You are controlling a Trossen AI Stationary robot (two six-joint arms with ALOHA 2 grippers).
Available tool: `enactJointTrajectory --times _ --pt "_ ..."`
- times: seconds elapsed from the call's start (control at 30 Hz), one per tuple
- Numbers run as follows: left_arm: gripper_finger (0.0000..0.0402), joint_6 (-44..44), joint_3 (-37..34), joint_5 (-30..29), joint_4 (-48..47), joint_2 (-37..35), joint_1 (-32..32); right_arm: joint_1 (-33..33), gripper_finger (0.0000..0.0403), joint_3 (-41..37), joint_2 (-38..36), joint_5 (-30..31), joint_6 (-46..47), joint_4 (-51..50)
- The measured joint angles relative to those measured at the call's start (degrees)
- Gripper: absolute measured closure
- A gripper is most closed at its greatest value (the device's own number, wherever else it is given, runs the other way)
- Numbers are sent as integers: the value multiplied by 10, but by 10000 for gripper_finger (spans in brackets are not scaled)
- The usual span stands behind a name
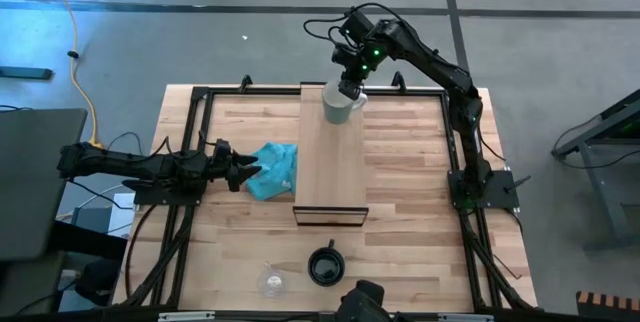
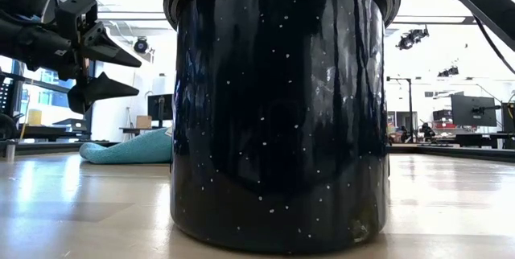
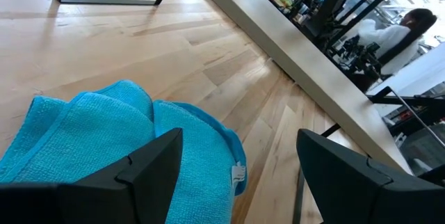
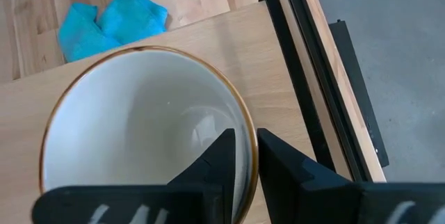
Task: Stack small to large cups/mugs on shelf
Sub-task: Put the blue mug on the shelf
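Black mug [image 2: 282,106]: glossy speckled enamel. White mug [image 4: 139,126]: smooth, glossy inside. Cloth [image 3: 104,147]: teal terry, rough nap. Shelf [image 1: 332,162] and worktop [image 1: 420,222]: light matt wood.

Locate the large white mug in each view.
High view: large white mug on the far end of the long light-wood shelf, under the right tool.
Low view: not visible.
Left wrist view: not visible.
Right wrist view: fills the frame, the tool's fingers pinching its rim.
Shared landmark: teal blue cloth.
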Motion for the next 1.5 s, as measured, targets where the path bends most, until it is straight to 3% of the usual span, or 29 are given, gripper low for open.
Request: enactJointTrajectory --times 1.5 --pt "131 4 0 -1 0 0 0 5 355 -7 3 -9 47 30"
